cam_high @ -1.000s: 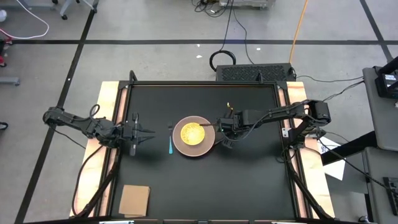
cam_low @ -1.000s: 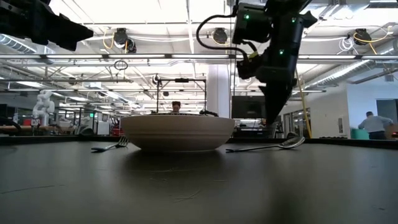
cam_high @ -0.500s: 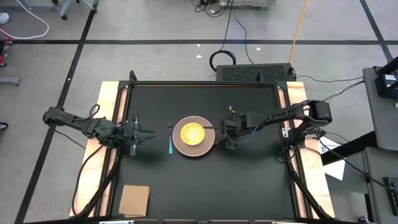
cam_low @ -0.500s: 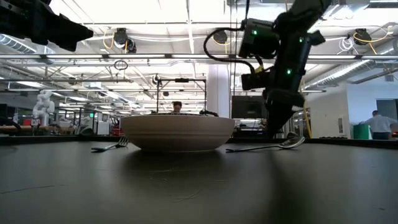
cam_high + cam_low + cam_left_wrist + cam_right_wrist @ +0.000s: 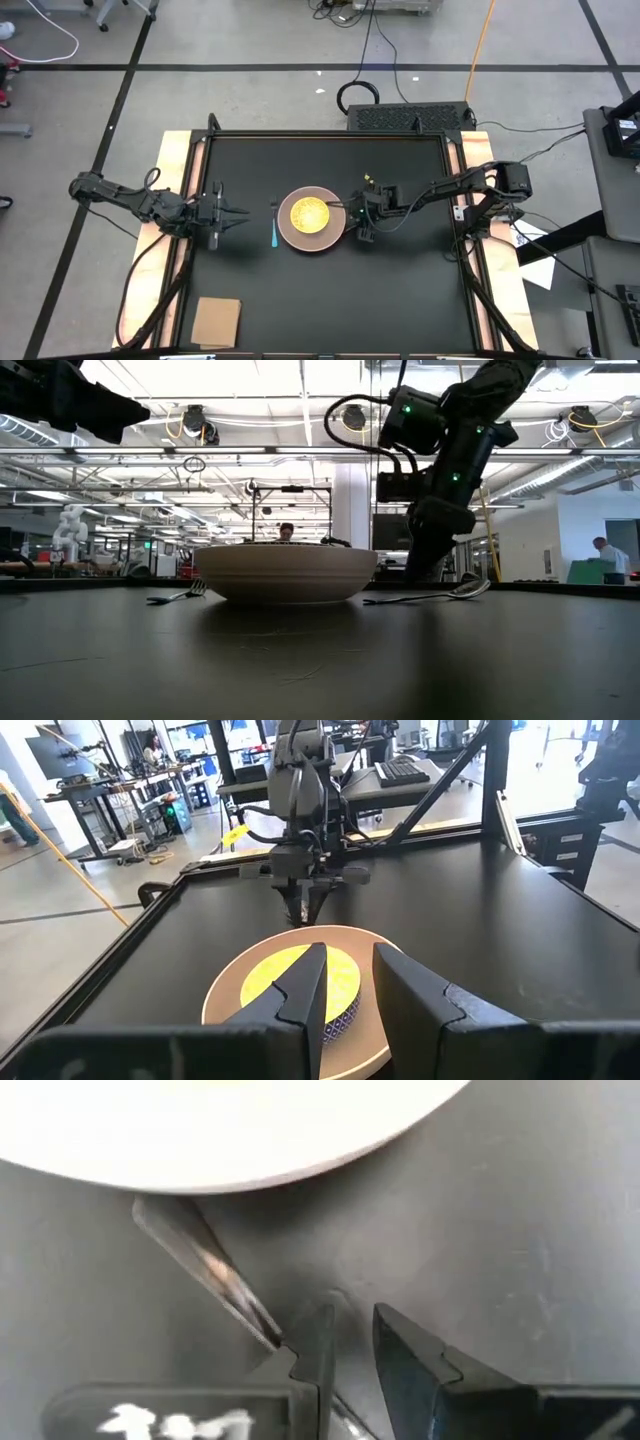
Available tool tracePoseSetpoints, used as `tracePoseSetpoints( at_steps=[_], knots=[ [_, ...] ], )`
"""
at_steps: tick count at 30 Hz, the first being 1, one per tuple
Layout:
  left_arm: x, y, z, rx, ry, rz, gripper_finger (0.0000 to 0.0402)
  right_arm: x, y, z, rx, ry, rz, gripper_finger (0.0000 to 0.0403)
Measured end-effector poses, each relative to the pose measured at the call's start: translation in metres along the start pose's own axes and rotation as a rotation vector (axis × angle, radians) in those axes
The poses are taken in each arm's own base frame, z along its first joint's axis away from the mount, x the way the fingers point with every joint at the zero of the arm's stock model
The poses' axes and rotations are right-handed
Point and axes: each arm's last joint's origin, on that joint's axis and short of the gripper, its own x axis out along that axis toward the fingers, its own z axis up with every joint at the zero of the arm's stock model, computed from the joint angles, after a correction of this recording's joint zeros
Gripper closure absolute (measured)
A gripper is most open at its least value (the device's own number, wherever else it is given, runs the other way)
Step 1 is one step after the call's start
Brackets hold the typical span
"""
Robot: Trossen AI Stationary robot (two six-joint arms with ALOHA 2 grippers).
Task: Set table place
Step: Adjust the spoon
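Right gripper (image 5: 362, 219), fingers narrowly parted, seems to straddle the spoon (image 5: 215, 1276) handle beside the plate (image 5: 312, 219) at mid-desk (image 5: 400, 290). Left gripper (image 5: 238, 214), slightly spread, waits near the left edge.

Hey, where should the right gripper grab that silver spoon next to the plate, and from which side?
Grip the spoon by its thin handle, coming straight down from above. It lies flat on the table close to the plate, so the handle's narrow width suits the right gripper better than the bowl end.
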Motion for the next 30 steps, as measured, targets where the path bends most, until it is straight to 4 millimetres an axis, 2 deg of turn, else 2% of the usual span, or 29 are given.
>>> tracePoseSetpoints(
  at_steps=[13,30],
  knots=[
    [0.0,0.0,0.0,-0.008,0.001,0.0,0.0311,0.019,0.003,-0.002,-0.006,0.03,0.037,0.0344],
    [0.0,0.0,0.0,-0.012,0.001,-0.001,0.0311,0.008,0.035,-0.013,-0.112,0.09,0.139,0.0344]
  ],
)
